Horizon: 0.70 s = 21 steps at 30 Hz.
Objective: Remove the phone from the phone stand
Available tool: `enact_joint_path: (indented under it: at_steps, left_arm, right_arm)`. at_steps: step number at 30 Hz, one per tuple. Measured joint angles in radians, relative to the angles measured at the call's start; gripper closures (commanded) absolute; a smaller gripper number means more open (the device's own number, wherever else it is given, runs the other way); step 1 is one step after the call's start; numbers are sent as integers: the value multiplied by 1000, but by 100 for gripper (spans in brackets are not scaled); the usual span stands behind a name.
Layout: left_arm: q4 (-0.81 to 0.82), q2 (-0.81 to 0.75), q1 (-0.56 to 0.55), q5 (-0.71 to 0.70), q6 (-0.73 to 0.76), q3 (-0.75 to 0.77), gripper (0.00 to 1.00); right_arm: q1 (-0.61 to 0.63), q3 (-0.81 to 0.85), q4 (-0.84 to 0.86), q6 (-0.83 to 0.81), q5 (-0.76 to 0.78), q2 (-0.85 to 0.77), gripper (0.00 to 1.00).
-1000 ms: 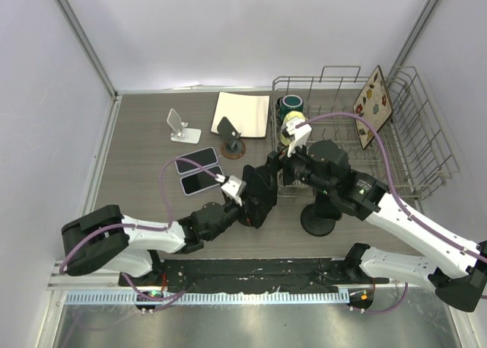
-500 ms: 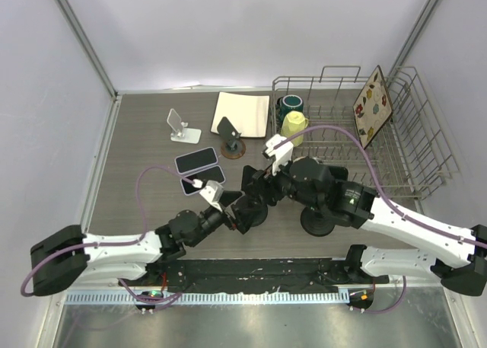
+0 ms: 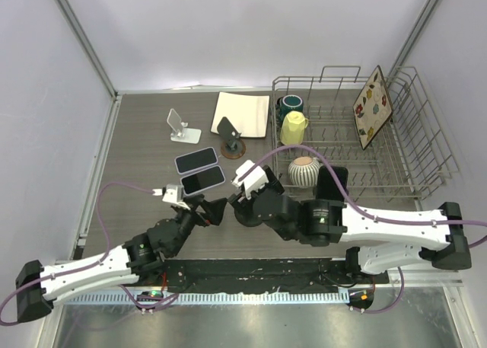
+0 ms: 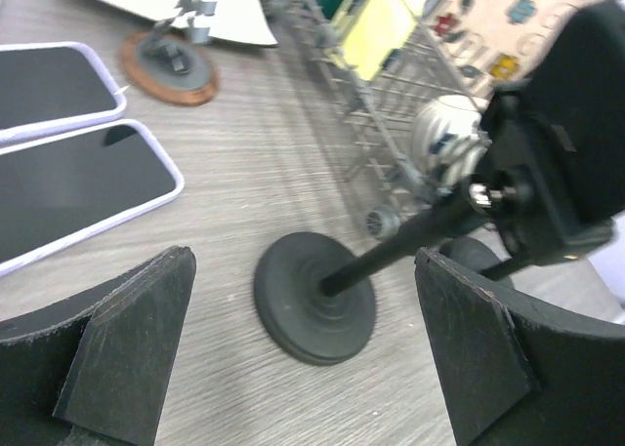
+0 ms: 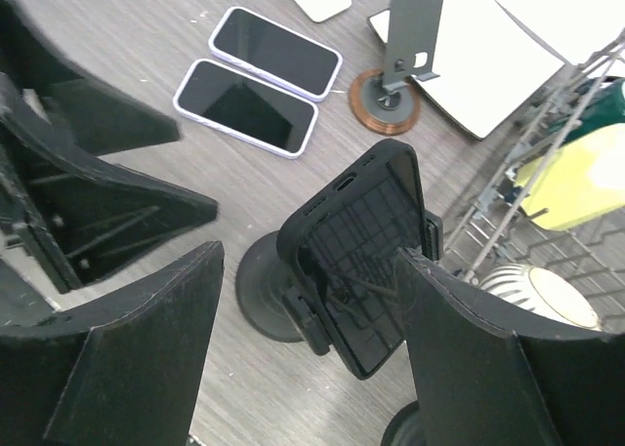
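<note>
Left tool [image 4: 303, 263] and right tool [image 5: 311, 253] (both spread apart) reach well above table toward phone [image 5: 366, 270].

Top view: my fixed camera, high at near edge of table [image 3: 137, 135], looks down from far; rack [image 3: 422, 146] at right.
Left wrist: close, faces rack [image 4: 366, 124]; stand [image 4: 315, 309] just before it.
Right wrist: close above stand [image 5: 259, 295], tilted down; rack [image 5: 532, 168] at right edge.
I see stand, rack and flat phones [image 4: 73, 187] [image 5: 246, 106] beyond it in both wrist views.
</note>
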Motion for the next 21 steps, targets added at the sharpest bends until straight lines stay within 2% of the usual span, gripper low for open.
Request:
enact_joint_path:
  at_steps: [6,11,15,21]
  left_arm:
    - [-214,-173,1,-133,-95,-36,0]
    - [-282,-233,1,-171,-116,-40,0]
    - [-282,-198,1,-171,-119,-40,0]
    - [-231,-39,1,-141,-113,-39,0]
  right_arm:
    - [19,35,-2,9,179,100,32]
    - [19,70,-11,26,283,168,37]
    - [21,92,-29,55,348,226,39]
    - [22,104,-76,90,431,300,45]
